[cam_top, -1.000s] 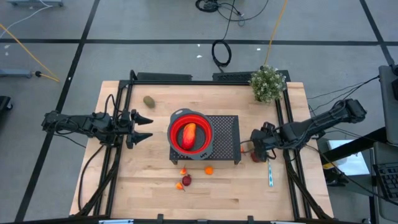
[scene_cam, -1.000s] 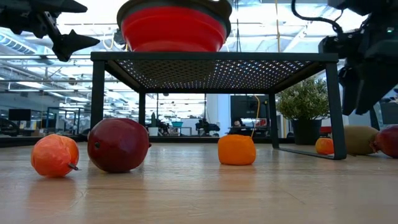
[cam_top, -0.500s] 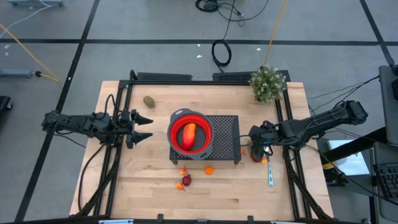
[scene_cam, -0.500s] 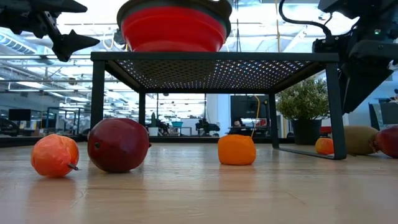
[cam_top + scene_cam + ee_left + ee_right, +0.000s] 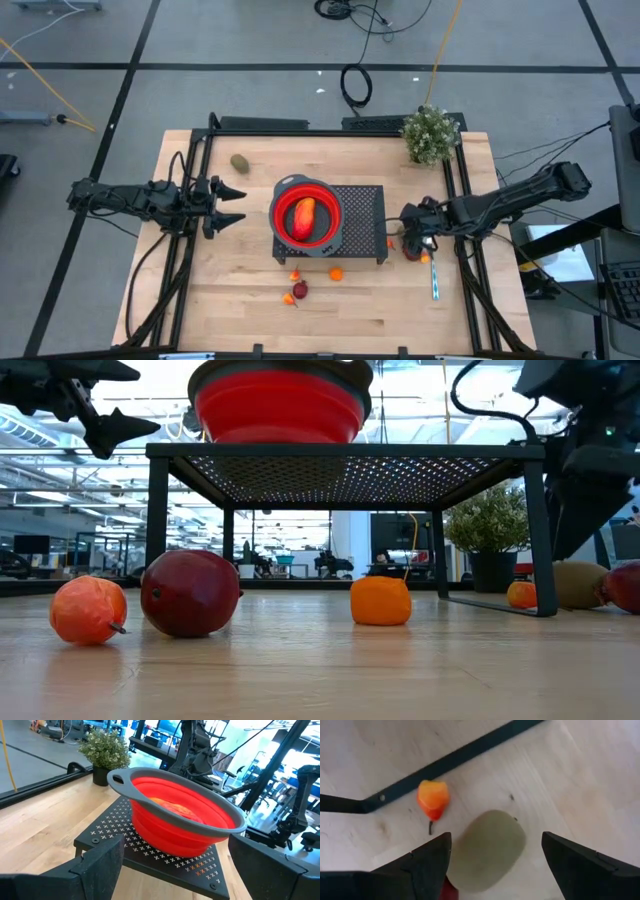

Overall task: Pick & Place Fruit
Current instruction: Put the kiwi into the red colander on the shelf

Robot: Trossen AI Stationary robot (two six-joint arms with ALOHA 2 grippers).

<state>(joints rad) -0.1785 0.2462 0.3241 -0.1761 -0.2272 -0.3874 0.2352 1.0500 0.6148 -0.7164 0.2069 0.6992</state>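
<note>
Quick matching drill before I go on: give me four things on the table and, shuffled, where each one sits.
1. red bowl
2. potted plant
3. brown oval fruit
4. left gripper

A. between the right gripper's open fingers
B. far right corner of the table
C. on the black mesh stand
D. open, in the air left of the bowl

Pairs: 1-C, 2-B, 3-A, 4-D

Potted plant (image 5: pixel 431 134) at table corner, pale-handled utensil (image 5: pixel 435 279) near right edge
</note>
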